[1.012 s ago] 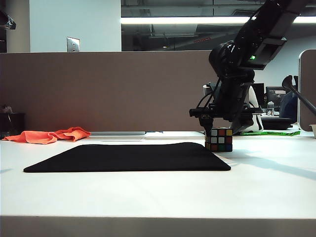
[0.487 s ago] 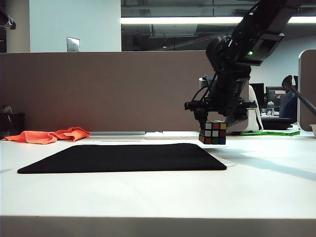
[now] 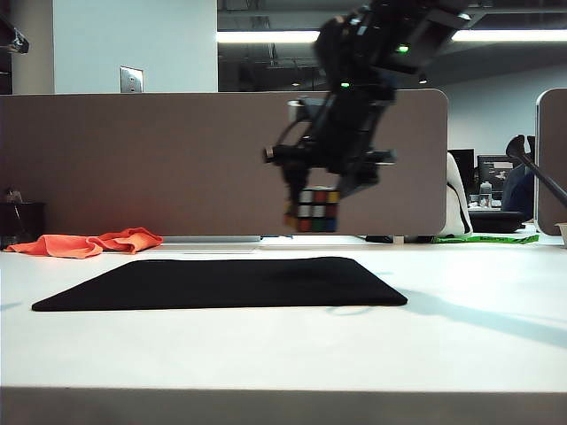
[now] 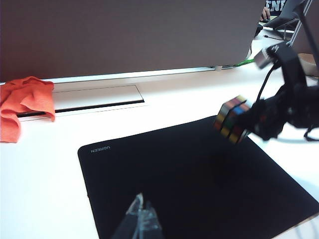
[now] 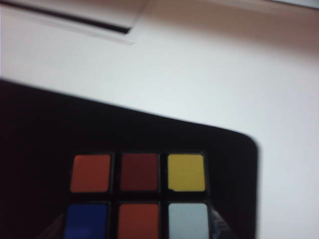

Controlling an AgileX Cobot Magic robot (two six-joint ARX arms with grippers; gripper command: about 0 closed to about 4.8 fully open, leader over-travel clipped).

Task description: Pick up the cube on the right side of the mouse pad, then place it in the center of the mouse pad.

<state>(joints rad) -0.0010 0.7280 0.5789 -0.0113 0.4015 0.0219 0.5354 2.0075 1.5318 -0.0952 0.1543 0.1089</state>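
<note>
**A:** What do you have on the table (image 3: 478, 345), largest first?

**B:** You have the mouse pad (image 3: 221, 282), a flat black mat with rounded corners, lying bare on the white top. Behind its far left corner sits an orange cloth (image 3: 89, 242), well apart from it. A black holder with things in it stands at the far left edge.

**A:** And the cube?

**B:** Your cube (image 3: 315, 211) hangs in the air above the right part of the mouse pad, not touching it. It has a black frame; in the right wrist view the cube (image 5: 139, 196) shows orange, dark red and yellow squares over blue, orange and white.

**A:** How are the arms standing?

**B:** Your right arm reaches in from the upper right, and the right gripper (image 3: 312, 205) points down, clamped on the cube. The left gripper (image 4: 141, 219) hovers over the near edge of the mouse pad; you can see only its pale tips close together, and it is closed.
</note>
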